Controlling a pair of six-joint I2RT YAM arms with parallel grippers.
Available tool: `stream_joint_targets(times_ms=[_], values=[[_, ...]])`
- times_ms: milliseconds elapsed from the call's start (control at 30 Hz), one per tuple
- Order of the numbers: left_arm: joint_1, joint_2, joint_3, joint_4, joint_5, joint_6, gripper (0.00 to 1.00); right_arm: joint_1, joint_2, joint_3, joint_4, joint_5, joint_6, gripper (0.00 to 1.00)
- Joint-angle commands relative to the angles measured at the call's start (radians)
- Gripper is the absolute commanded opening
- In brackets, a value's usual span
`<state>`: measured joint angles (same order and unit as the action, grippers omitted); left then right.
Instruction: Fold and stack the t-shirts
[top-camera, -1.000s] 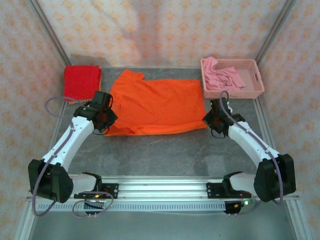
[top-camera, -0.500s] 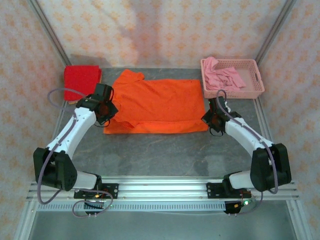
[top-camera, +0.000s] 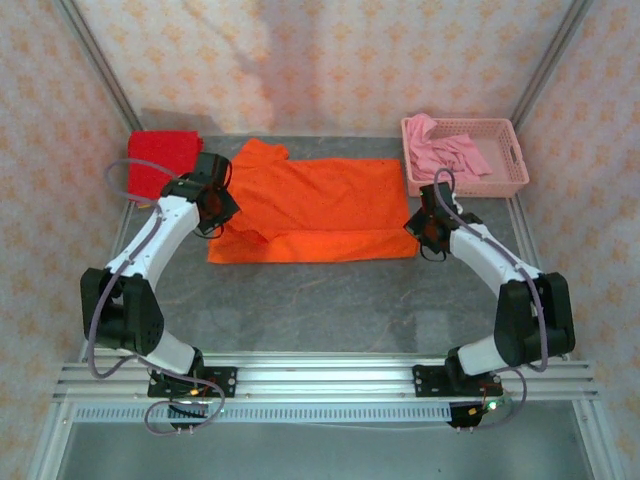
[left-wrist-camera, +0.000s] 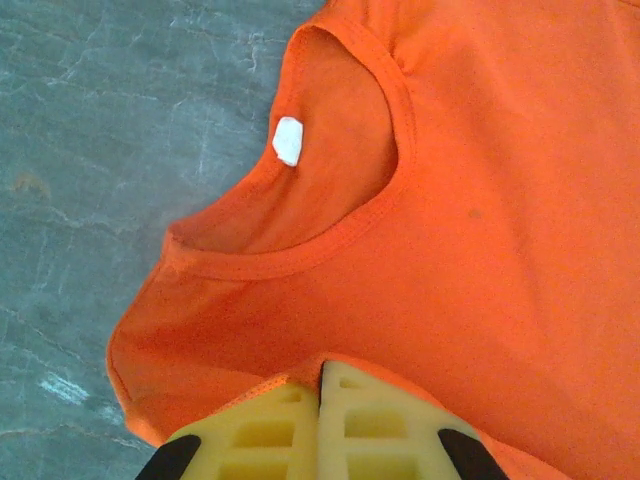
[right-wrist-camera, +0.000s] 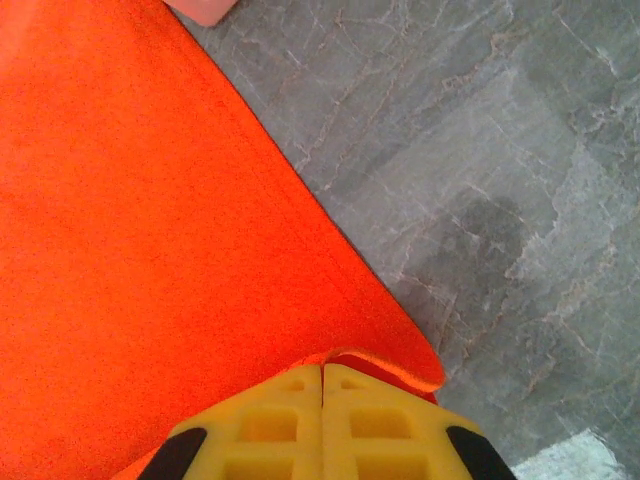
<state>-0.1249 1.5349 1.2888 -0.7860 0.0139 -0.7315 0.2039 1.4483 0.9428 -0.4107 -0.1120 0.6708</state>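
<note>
The orange t-shirt (top-camera: 320, 205) lies spread in the middle of the table, its near edge turned over into a fold. My left gripper (top-camera: 212, 203) is shut on the shirt's left edge near the neckline (left-wrist-camera: 330, 220), where a small white tag (left-wrist-camera: 288, 140) shows. At the shirt's right corner (right-wrist-camera: 400, 360) my right gripper (top-camera: 431, 226) is shut on the cloth. The red t-shirt (top-camera: 160, 152) rests folded at the back left, partly behind my left arm.
A pink lattice basket (top-camera: 510, 170) holding pink cloth (top-camera: 448, 152) stands at the back right, close to my right gripper. Grey marble tabletop (top-camera: 320, 300) lies in front of the shirt. Patterned walls close the back and sides.
Both grippers have carried the orange shirt's near edge away from the arm bases, over the shirt. The fold now lies farther back and the shirt looks shorter front to back.
</note>
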Motion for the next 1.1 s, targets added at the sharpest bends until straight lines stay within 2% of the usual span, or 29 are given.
stream_joint_targets(times_ms=[0,1067], values=[[0.015,0.031,0.055,0.013,-0.046,0.027,0.00,-0.015,0.024,0.042,0.003,0.007,-0.028,0.00],[0.067,0.219,0.226,0.017,-0.049,0.063,0.00,-0.022,0.278,0.252,0.007,-0.051,-0.077,0.00]])
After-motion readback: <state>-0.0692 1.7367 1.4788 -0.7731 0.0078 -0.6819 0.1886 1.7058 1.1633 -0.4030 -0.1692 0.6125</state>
